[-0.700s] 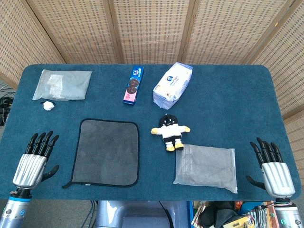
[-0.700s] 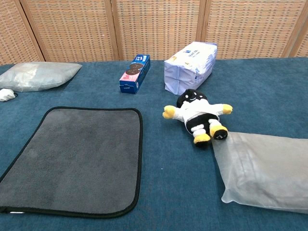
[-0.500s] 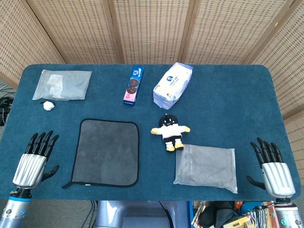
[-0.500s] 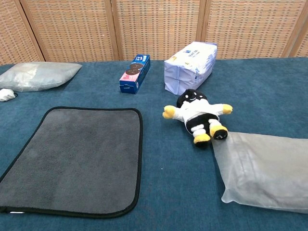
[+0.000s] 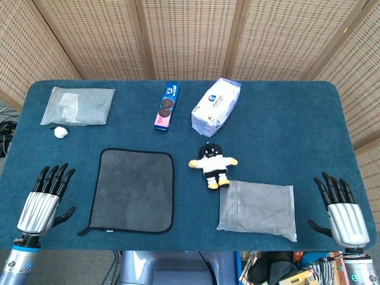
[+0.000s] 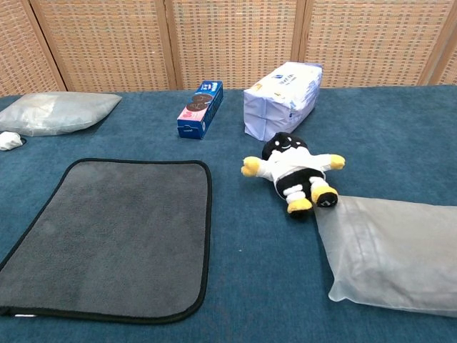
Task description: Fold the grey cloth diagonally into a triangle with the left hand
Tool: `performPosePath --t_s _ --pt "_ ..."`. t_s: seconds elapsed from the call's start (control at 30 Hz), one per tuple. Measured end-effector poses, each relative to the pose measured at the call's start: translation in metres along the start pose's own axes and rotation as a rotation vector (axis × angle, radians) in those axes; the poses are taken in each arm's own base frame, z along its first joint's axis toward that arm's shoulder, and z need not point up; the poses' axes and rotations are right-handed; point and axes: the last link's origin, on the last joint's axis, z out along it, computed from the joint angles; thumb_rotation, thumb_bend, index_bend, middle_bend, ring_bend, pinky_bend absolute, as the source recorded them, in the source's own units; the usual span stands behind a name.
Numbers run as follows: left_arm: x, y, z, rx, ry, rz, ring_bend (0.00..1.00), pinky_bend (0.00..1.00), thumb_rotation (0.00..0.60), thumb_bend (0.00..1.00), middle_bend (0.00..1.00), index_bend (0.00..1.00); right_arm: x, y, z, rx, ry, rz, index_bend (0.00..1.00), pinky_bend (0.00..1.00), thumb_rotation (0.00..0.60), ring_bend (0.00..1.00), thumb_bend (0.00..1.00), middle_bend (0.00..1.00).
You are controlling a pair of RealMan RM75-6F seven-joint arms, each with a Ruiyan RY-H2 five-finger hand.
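Flat and unfolded, the grey cloth (image 5: 134, 191) lay at about seven o'clock on the table (image 5: 285, 130), just right of the left hand (image 5: 41, 203), whose fingers were spread and empty. The right hand (image 5: 342, 211) was likewise spread. Pinching only the black trim might let the corner slip, leaving a skewed triangle.

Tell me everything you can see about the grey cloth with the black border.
The grey cloth is a roughly square piece of soft, fuzzy-looking fabric with a black sewn edge and rounded corners. It lies flat and unfolded on the blue table, on the robot's left side of it. A small tag seems to sit at its near edge. Nothing rests on it, and the left robot hand lies beside it without touching.
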Motion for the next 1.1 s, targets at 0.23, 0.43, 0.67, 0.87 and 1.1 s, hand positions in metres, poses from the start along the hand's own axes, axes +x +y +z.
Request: performPosePath --t_s 0.23,0.43,0.67,0.87,1.1 --pt "0.000 0.002 -0.001 -0.009 0.000 -0.011 0.00 0.00 0.600 0.23 0.00 0.00 0.000 0.001 0.001 -0.004 -0.002 0.002 0.00 0.00 0.600 0.00 0.00 0.00" --pt "-0.001 0.003 -0.006 -0.022 -0.009 -0.018 0.00 0.00 0.600 0.23 0.00 0.00 0.000 0.002 0.001 -0.006 0.000 0.008 0.00 0.00 0.600 0.00 0.00 0.00" --pt "-0.013 -0.007 -0.017 -0.036 -0.047 -0.005 0.00 0.00 0.600 0.23 0.00 0.00 -0.001 0.001 0.001 -0.002 -0.004 0.005 0.00 0.00 0.600 0.00 0.00 0.00" --pt "-0.025 -0.016 -0.026 -0.037 -0.077 0.002 0.00 0.00 0.600 0.23 0.00 0.01 -0.002 -0.002 0.001 0.005 -0.009 0.002 0.00 0.00 0.600 0.00 0.00 0.00" --pt "-0.043 -0.016 -0.034 -0.059 -0.124 0.018 0.00 0.00 0.600 0.23 0.00 0.20 -0.003 -0.003 0.000 0.009 -0.011 0.003 0.00 0.00 0.600 0.00 0.00 0.00"
